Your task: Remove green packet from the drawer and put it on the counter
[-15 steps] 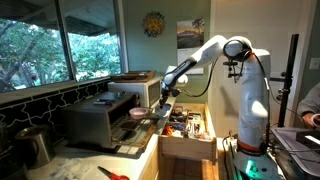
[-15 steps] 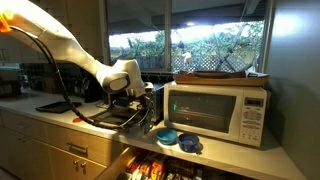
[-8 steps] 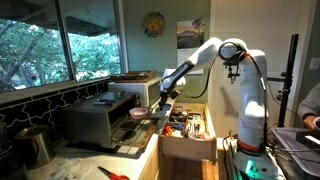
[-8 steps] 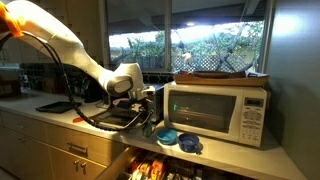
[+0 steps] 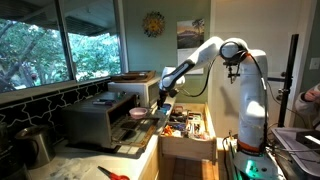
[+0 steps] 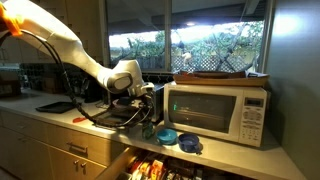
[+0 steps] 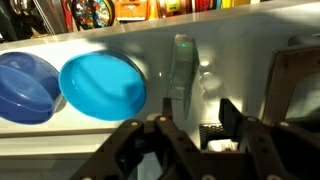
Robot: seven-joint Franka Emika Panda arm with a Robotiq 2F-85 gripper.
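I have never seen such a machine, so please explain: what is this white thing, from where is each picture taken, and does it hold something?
It is a white robot arm with a gripper. Two cameras stand in the kitchen; the third sits on the wrist and looks down at the counter. On it are a light blue bowl, a darker blue bowl, a narrow greenish thing and a microwave. The drawer below is open. The gripper looks open and empty.

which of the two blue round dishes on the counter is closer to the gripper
The lighter, turquoise round dish, mid-frame in the wrist view. The darker blue round dish lies beyond it at the left edge, farther from the gripper.
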